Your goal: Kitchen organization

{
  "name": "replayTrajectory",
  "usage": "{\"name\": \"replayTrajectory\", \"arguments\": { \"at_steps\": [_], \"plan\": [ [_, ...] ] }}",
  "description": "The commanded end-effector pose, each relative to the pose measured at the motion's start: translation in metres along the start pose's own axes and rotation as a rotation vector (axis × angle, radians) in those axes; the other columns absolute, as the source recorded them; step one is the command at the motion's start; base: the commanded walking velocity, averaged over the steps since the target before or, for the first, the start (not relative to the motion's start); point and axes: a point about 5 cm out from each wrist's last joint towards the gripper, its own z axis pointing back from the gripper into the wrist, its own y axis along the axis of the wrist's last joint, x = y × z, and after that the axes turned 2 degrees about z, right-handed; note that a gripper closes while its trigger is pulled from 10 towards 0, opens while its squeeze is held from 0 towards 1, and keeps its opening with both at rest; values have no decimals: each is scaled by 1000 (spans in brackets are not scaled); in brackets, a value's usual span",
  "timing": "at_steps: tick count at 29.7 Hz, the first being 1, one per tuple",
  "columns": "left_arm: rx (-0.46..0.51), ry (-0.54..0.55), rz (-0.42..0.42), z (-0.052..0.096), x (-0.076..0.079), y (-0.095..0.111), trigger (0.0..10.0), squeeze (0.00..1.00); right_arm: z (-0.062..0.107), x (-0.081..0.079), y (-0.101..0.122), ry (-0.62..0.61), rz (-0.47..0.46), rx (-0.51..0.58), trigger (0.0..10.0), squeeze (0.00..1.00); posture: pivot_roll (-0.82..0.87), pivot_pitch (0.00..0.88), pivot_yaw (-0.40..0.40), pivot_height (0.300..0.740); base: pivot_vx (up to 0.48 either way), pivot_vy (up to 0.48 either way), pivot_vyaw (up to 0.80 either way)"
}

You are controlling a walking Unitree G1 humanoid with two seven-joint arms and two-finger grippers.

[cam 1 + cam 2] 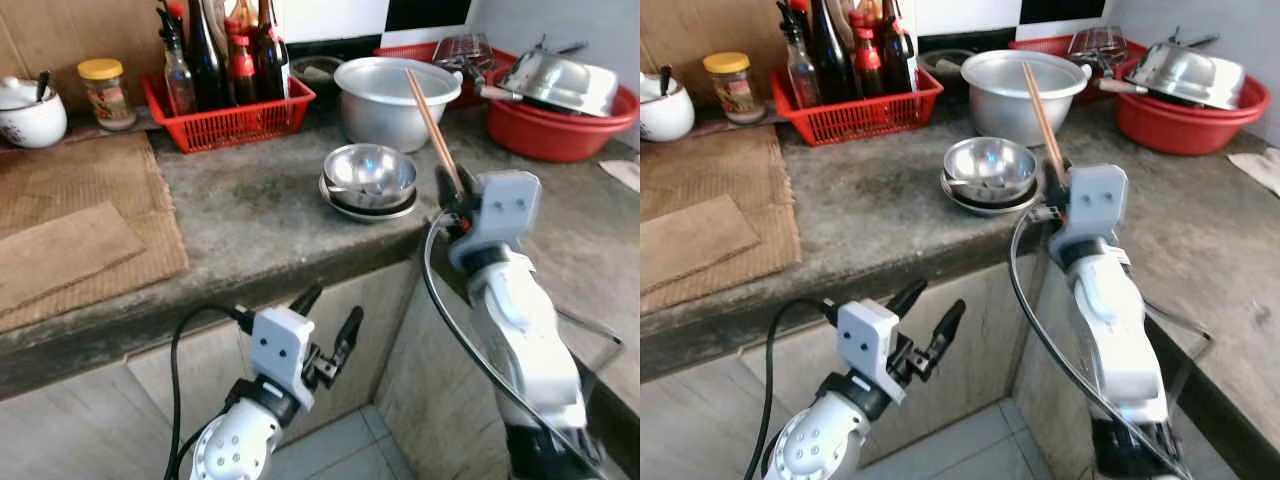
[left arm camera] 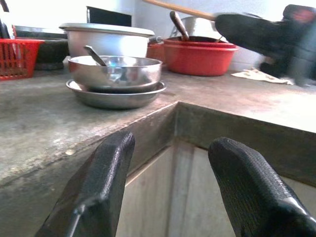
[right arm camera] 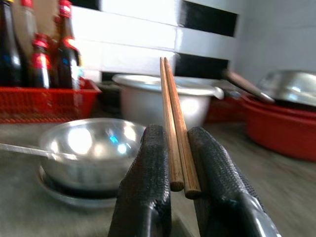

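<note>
My right gripper (image 1: 452, 190) is shut on a pair of wooden chopsticks (image 1: 430, 125) that stick up and back over the counter edge. In the right wrist view the chopsticks (image 3: 174, 128) stand pinched between the two black fingers (image 3: 148, 187). Just left of them sits a steel bowl (image 1: 370, 172) with a spoon in it, stacked on a steel plate (image 1: 368, 208). My left gripper (image 1: 328, 322) is held open at about the height of the counter top, in front of the cabinet; its fingers (image 2: 94, 192) frame the counter corner.
A red basket of bottles (image 1: 228, 110), a large metal pot (image 1: 395, 100) and a red basin (image 1: 560, 125) holding a steel bowl line the back of the counter. A jar (image 1: 105, 92), a white bowl (image 1: 30, 112) and woven mats (image 1: 80, 220) lie left.
</note>
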Motion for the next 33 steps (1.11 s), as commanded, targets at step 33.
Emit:
{"name": "replayTrajectory", "arguments": {
  "at_steps": [33],
  "plan": [
    [-58, -4, -27, 0, -9, -10, 10000, 0, 41, -10, -3, -143, 32, -76, 10000, 0, 140, 83, -6, 740, 0, 52, -740]
  ]
}}
